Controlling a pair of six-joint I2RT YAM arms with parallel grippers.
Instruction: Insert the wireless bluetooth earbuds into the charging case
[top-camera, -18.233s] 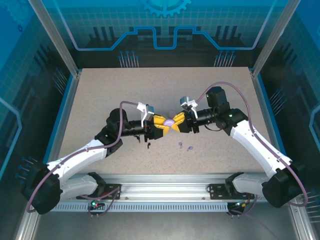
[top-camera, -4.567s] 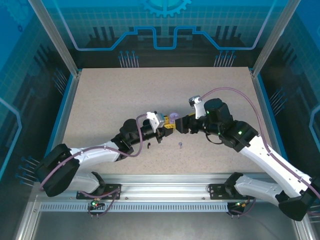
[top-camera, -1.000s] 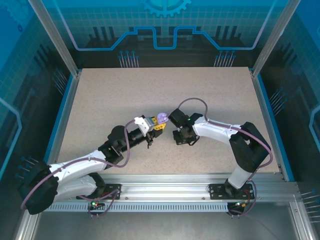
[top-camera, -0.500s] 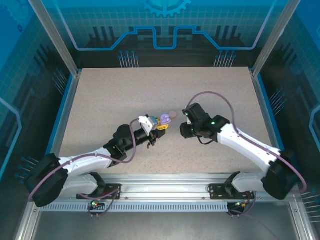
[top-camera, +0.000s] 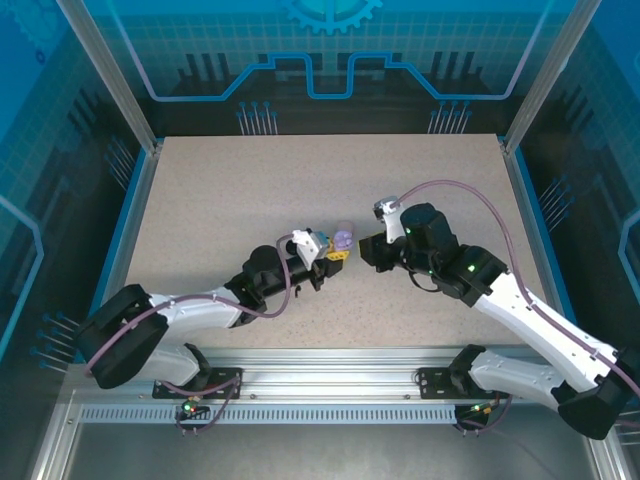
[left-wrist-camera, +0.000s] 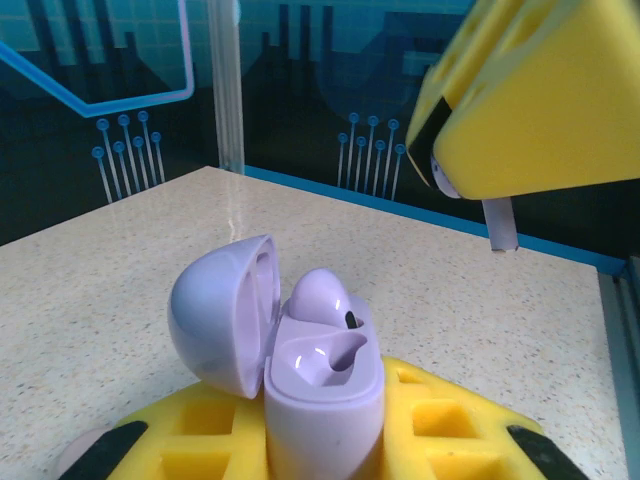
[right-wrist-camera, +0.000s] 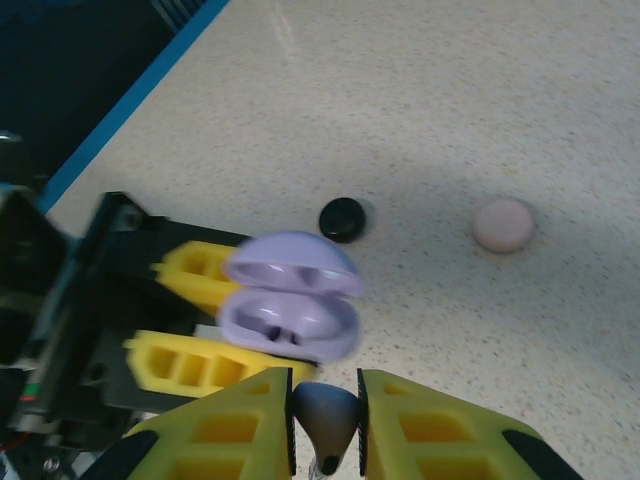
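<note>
Speckled beige tabletop (top-camera: 220, 200) lies under both arms. Above it, the left gripper (top-camera: 337, 254) clamps the lilac charging case (left-wrist-camera: 322, 400) between its fingers, with the lid swung open. One lilac earbud (left-wrist-camera: 318, 293) sits in one socket of the case, and the other socket is empty. Just beside the case, the right gripper (right-wrist-camera: 325, 395) pinches the second lilac earbud (right-wrist-camera: 324, 425), which is not yet seated. I judge this pair half done. Beyond the case rest one black round case (right-wrist-camera: 342, 218) and one pale pink round case (right-wrist-camera: 503, 224). That makes three cases and two lilac earbuds.
</note>
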